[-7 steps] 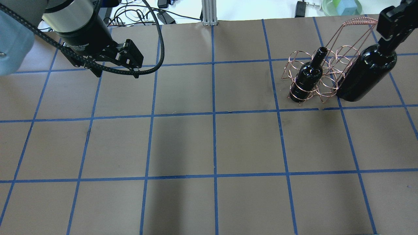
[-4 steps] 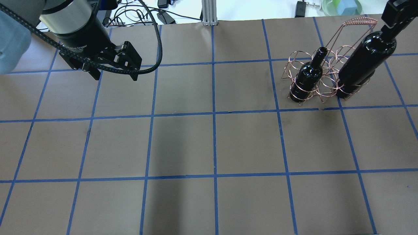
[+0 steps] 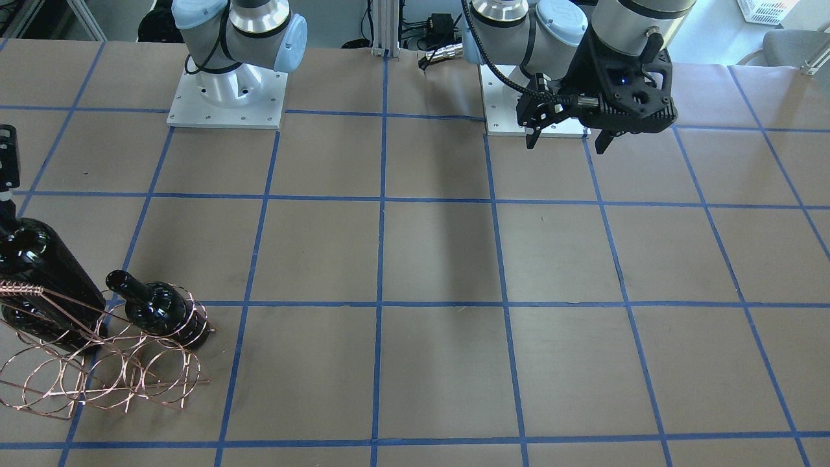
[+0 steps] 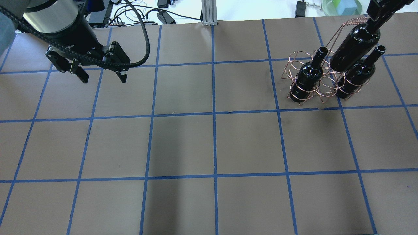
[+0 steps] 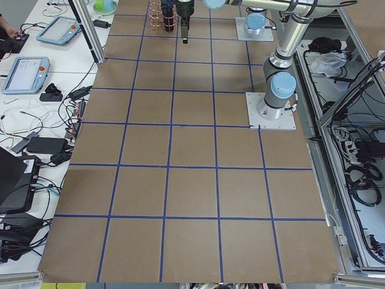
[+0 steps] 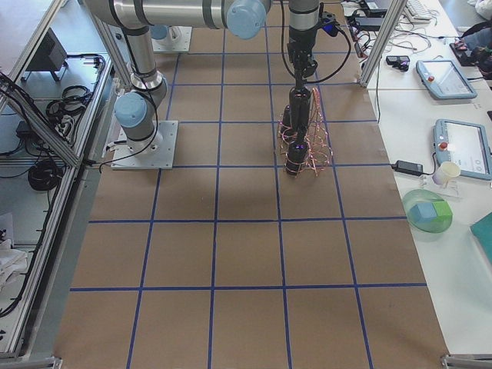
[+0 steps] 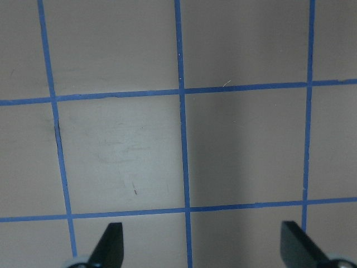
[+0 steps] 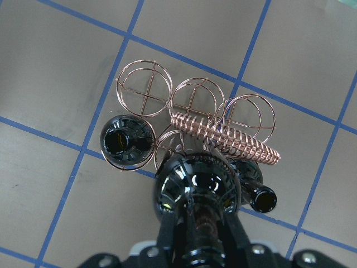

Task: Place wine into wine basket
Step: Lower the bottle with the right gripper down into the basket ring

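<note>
The copper wire wine basket [image 4: 321, 70] stands at the far right of the table, also seen in the right wrist view [image 8: 189, 106] and the front-facing view [image 3: 97, 370]. Two dark wine bottles stand in its loops: one at the left [image 4: 308, 75] [image 8: 128, 142], one at the right [image 4: 357, 76] [image 8: 262, 198]. My right gripper [image 4: 375, 16] [image 8: 201, 245] is shut on the neck of a third bottle [image 4: 354, 49] [image 8: 195, 187] and holds it upright over the basket, between the two others. My left gripper [image 4: 102, 78] [image 3: 566, 141] [image 7: 203, 245] is open and empty, far off.
The basket's coiled handle [image 8: 223, 137] [image 4: 357, 21] runs just beside the held bottle. A green bowl [image 4: 341, 6] and cables lie past the table's far edge. The brown table [image 4: 212, 143] bears blue grid tape.
My right gripper has carried the held bottle from the basket's right side toward the far side, over the basket, uncovering the right-hand bottle. My left gripper has drifted left.
</note>
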### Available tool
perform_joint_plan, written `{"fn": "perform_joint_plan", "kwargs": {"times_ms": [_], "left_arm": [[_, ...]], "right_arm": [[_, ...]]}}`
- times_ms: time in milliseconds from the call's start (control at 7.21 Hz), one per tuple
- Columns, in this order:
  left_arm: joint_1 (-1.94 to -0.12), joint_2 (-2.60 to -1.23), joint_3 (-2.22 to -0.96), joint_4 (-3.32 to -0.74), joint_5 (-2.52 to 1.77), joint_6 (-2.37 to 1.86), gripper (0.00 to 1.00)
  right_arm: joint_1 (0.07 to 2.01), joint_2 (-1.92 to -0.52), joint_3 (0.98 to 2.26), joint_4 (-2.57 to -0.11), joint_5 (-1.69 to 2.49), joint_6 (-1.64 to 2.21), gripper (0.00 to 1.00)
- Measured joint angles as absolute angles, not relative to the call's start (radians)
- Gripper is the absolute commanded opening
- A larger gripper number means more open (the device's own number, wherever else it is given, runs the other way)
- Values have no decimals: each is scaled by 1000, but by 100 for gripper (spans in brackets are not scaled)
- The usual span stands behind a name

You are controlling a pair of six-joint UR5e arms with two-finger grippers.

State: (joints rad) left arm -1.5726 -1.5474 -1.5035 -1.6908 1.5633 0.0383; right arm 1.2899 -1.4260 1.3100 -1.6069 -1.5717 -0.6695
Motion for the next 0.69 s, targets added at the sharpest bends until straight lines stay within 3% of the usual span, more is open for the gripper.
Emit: {"fn": "perform_joint_plan", "kwargs": {"times_ms": [693], "left_arm": [[-1575,-1543,-1511,-1704,1571,37,100]], "right_arm": [[1290,-1370,1313,-1621,-1564,-671,0]]}}
